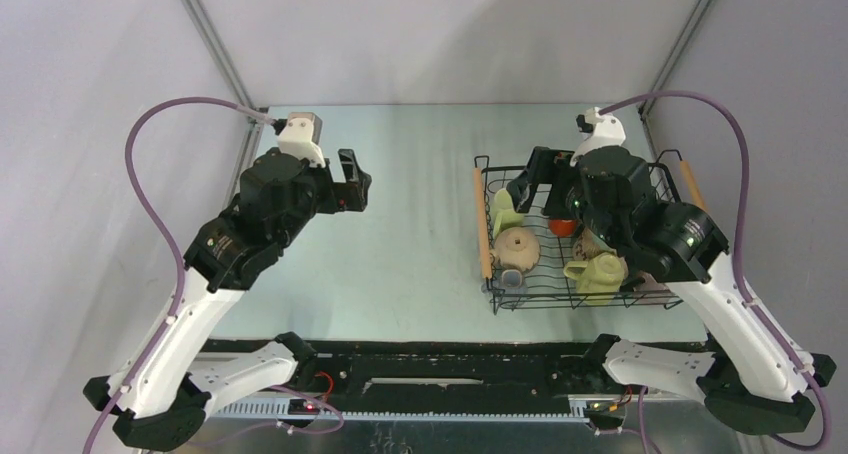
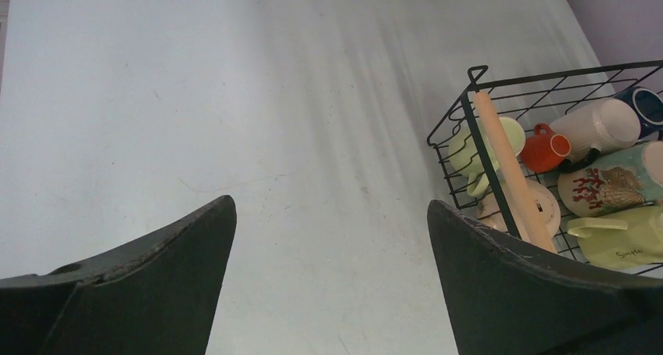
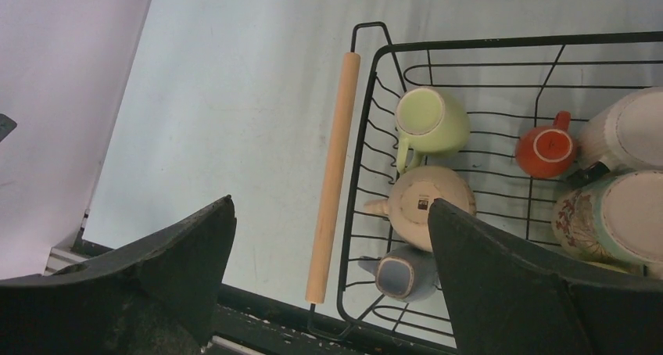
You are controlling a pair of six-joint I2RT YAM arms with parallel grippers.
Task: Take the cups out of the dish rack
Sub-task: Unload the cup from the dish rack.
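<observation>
Dish rack: placed on the right of the table, wooden handle on its left side. Cups are kept inside: green cup, tan cup and grey cup along the left, orange cup further right. Right gripper: positioned above the rack's left side, jaws spread wide, nothing gripped. Left gripper: positioned over bare table on the left, jaws spread wide, nothing gripped.
</observation>
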